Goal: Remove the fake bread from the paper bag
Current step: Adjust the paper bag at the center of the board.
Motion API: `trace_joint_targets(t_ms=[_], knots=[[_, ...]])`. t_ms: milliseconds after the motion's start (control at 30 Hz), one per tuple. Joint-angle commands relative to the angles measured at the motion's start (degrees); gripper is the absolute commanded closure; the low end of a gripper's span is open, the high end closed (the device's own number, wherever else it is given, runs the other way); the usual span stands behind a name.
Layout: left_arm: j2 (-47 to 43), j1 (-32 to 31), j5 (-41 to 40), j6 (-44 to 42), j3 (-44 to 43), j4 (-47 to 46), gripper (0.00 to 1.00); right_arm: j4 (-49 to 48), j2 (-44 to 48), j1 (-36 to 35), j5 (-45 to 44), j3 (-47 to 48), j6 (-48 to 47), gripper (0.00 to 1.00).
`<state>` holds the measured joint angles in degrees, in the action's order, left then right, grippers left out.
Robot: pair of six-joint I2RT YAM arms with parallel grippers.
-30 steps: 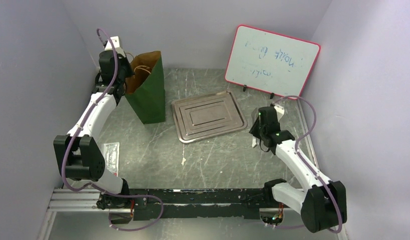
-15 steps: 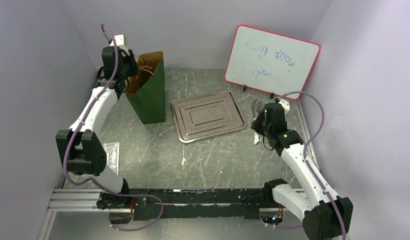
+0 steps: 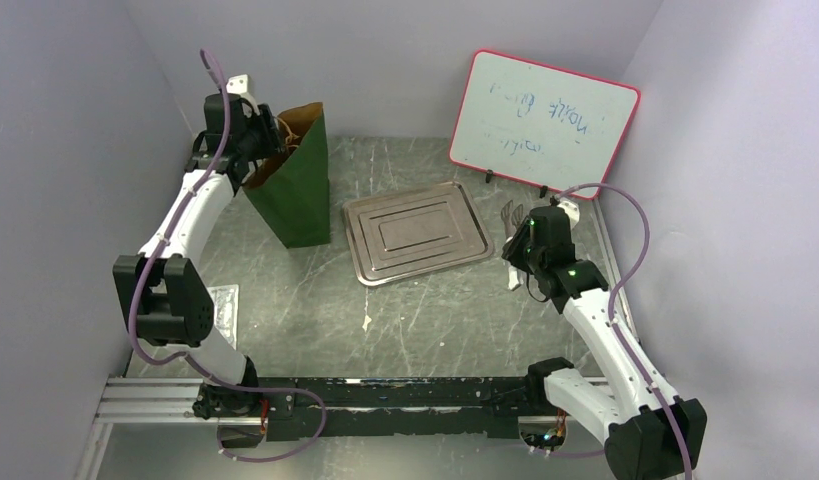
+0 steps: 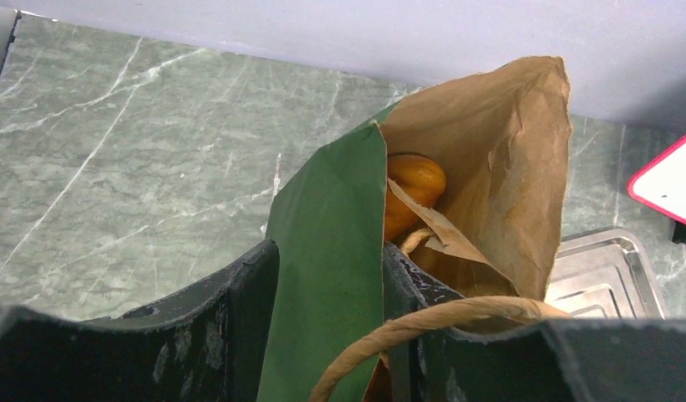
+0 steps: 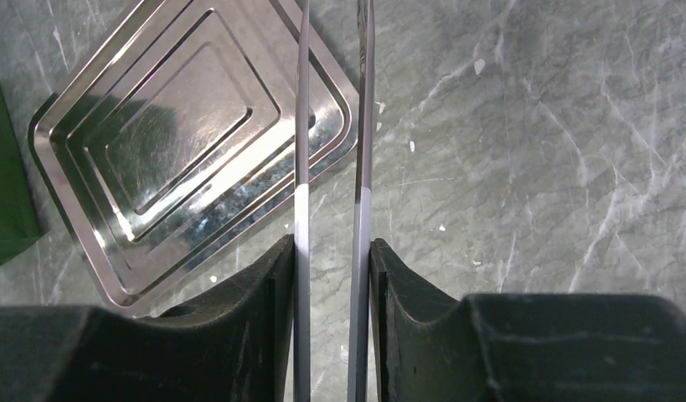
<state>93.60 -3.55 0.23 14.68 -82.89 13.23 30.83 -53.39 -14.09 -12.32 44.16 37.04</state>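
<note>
Pale purple walls stand round a grey-green stone table (image 3: 425,320), seen from above. The paper bag (image 3: 300,195) stands up tall at the back left. The left gripper (image 3: 268,140) is right at its open top. A flat metal tray (image 3: 417,232) lies in the middle, just beside the bag. On the far side of the tray, the right gripper (image 3: 517,232) holds metal tongs (image 3: 509,213). A whiteboard (image 3: 543,122) leans at the back right.

Next comes the left wrist view. The two fingers (image 4: 247,318) stand apart, one on each side of the bag's green wall. I cannot tell if they squeeze it or only sit round it. The fake bread (image 4: 415,180) is orange and shiny. It sits inside the bag, past the fingers and on the inner side of the wall. It seems to poke up toward the open top. A tan cord handle (image 4: 440,318) loops in front.

Last is the right wrist view. The fingers (image 5: 264,293) are closed on the two thin arms of the tongs (image 5: 301,126). The tongs point out over the corner of the tray (image 5: 188,142). A bit of green bag (image 5: 4,176) shows at the left edge, well apart from the tong tips.

So the left arm is nearer the bread. I think the tongs must cross the tray and go down into the bag from the top.
</note>
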Motion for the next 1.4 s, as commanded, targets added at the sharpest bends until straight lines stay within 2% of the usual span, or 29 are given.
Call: trace_joint_targets(t_ms=[0, 100, 333, 933, 1067, 1300, 1367], knots=[[-4.13, 1.13, 2.19, 2.4, 1.16, 0.8, 0.57, -0.86, 1.22, 0.17, 0.28, 1.72, -0.3, 0.67], [-6.75, 1.35, 1.79, 3.15, 2.25, -0.49, 0.53, -1.03, 1.11, 0.2, 0.44, 1.62, -0.23, 0.67], [-5.73, 1.44, 3.33, 2.7, 0.76, 1.79, 0.51, -1.53, 1.07, 0.14, 0.89, 1.55, 0.03, 0.67], [-3.9, 1.61, 1.84, 2.6, 1.8, 5.36, 0.56, -2.77, -0.26, 0.09, 1.33, 1.37, 0.05, 0.67], [-4.81, 1.7, 1.0, 2.98, 2.67, 5.44, 0.65, -3.45, -1.06, 0.08, 1.75, 1.71, 0.1, 0.67], [-3.54, 2.71, 1.92, 3.38, 3.49, 5.88, 0.93, -3.91, -1.96, -0.39, 1.84, 2.19, 0.31, 0.67], [-3.19, 2.76, 2.0, 3.37, 3.76, 5.57, 0.93, -3.85, -1.96, -0.44, 1.77, 2.37, 0.25, 0.67]])
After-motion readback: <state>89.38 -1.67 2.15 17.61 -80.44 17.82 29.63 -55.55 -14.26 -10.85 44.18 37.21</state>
